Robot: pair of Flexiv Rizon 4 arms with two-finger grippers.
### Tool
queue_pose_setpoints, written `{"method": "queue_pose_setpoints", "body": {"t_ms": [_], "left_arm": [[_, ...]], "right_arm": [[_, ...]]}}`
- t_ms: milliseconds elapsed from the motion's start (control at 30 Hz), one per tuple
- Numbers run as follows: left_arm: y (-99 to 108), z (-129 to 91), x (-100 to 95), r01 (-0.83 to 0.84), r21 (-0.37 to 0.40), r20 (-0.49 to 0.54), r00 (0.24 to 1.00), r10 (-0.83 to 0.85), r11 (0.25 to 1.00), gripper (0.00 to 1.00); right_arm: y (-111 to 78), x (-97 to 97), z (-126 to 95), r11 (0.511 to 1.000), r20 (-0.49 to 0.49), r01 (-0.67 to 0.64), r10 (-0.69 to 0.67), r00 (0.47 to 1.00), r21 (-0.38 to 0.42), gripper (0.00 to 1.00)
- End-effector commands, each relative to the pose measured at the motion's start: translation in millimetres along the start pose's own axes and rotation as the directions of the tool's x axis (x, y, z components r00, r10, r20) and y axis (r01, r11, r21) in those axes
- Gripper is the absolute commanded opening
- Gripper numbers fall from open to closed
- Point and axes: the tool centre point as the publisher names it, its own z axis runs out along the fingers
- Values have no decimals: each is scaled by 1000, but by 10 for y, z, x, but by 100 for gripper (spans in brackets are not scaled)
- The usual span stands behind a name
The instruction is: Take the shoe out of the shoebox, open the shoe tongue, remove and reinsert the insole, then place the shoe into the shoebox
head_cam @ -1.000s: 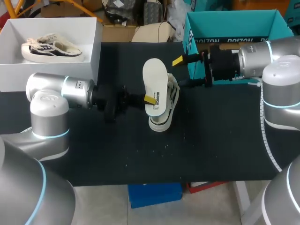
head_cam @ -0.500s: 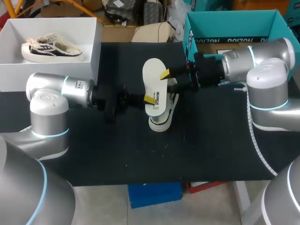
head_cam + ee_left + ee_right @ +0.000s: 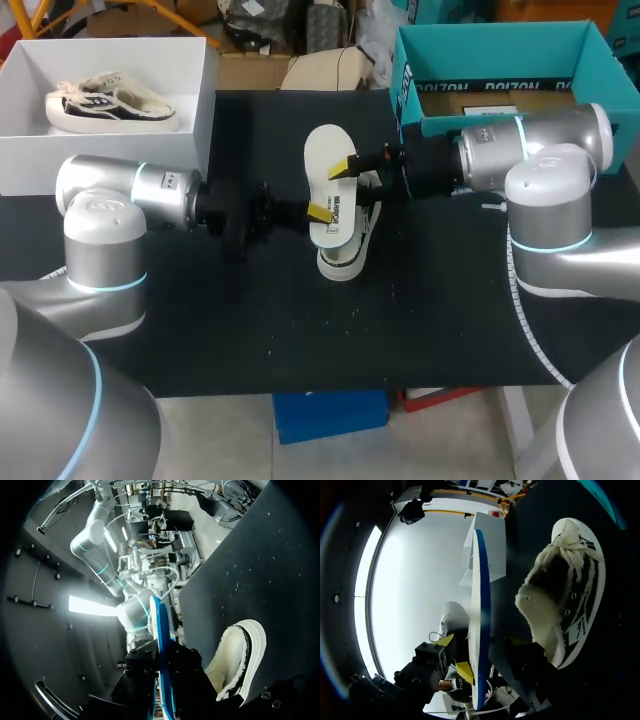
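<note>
Head view: left claw (image 3: 320,212) clamped on the white, blue-backed insole (image 3: 328,180), which is held just above the fleece-lined white shoe (image 3: 345,255) lying mid-surface (image 3: 200,320). Right claw (image 3: 355,175) is at the insole's right edge; its grip cannot be told.

shoe (image 3: 340,262): mostly under insole (image 3: 330,180) | insole end: cut off, left wrist view

Insole (image 3: 330,190): white top, blue underside. Shoe (image 3: 341,262): cream fleece lining, white sole, black-and-white sides. Table (image 3: 300,330): black. Shoebox (image 3: 500,45): teal, brown floor. Second box (image 3: 190,60): white. Second shoe (image 3: 108,100): black, cream. Left arm (image 3: 100,215), right arm (image 3: 545,160): silver, light-blue rings.
</note>
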Motion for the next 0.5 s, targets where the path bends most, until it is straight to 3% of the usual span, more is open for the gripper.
{"method": "queue_pose_setpoints", "body": {"t_ms": [33, 100, 133, 167, 200, 433, 467, 500], "left_arm": [[-10, 15, 5, -3, -6, -2, 1000, 3, 1000, 0], [-10, 15, 5, -3, -6, -2, 1000, 3, 1000, 0], [-10, 15, 5, -3, -6, -2, 1000, 3, 1000, 0], [-10, 15, 5, -3, -6, -2, 1000, 3, 1000, 0], [-10, 15, 5, -3, -6, -2, 1000, 3, 1000, 0], [-10, 15, 5, -3, -6, -2, 1000, 3, 1000, 0], [-20, 18, -26, 27, -25, -80, 996, -29, 999, 0], [-29, 13, -41, 42, -40, -138, 989, -48, 998, 22]], "right_arm": [[38, -24, 8, 1000, -3, 3, -3, 1000, -4, 51], [59, -21, -4, 1000, -1, 6, -6, 1000, -7, 47], [69, -21, -9, 1000, 0, 8, -8, 1000, -8, 34], [83, -26, -16, 1000, 8, 13, -13, 1000, -14, 10], [96, -34, -23, 1000, 10, 12, -12, 1000, -15, 0], [101, -35, -26, 1000, 10, 12, -12, 1000, -16, 0], [101, -35, -26, 1000, 10, 12, -12, 1000, -16, 0], [101, -35, -26, 1000, 10, 12, -12, 1000, -16, 0]]}}
